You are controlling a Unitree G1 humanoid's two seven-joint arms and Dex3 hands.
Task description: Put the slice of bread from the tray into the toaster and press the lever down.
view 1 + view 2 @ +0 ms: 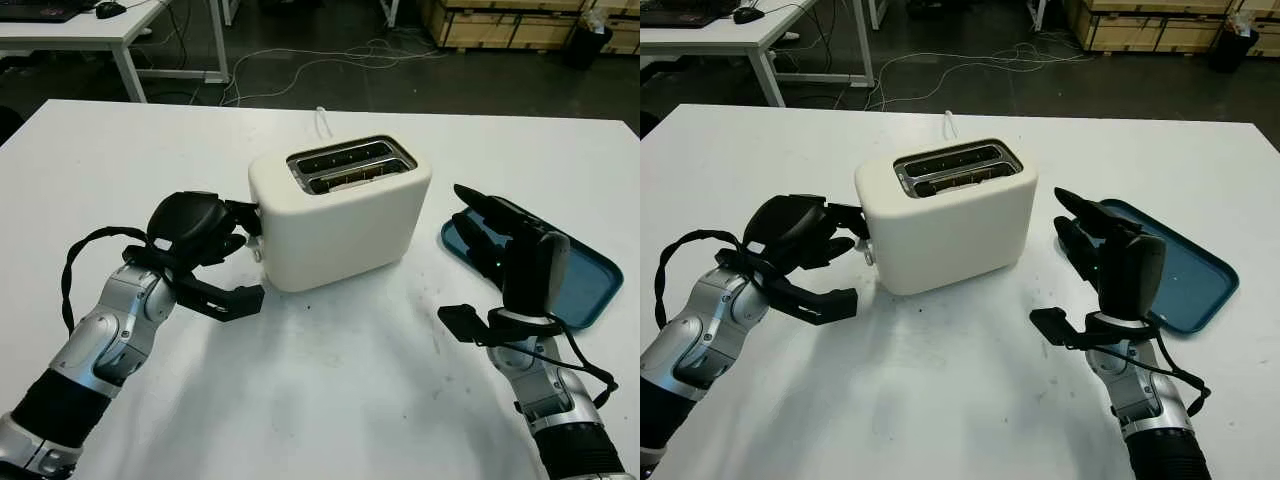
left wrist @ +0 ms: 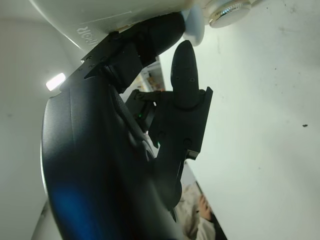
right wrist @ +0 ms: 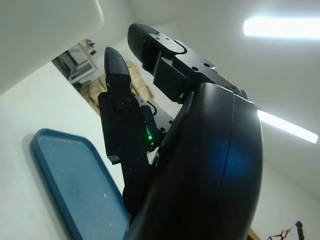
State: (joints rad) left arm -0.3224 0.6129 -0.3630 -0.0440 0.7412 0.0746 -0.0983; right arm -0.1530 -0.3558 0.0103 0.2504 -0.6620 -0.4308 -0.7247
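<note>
The slice of bread (image 1: 352,177) is already sitting in the cream two-slot toaster (image 1: 340,215) mid-table; the left hand (image 1: 205,232) is fingering its end lever (image 2: 194,25), seemingly pressed down. The right hand (image 1: 505,245), open, is hovering beside the blue tray (image 1: 590,285).

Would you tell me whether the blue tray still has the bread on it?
Empty: the blue tray shows bare blue surface beside the open right hand; a slice sits in the toaster slot.

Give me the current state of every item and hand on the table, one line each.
toaster: upright, bread visible in its nearer slot.
lever: left hand's fingers on it; seemingly down.
tray: flat on table, no bread on it.
left hand: at the toaster's lever end.
right hand: open, raised between toaster and tray.
</note>
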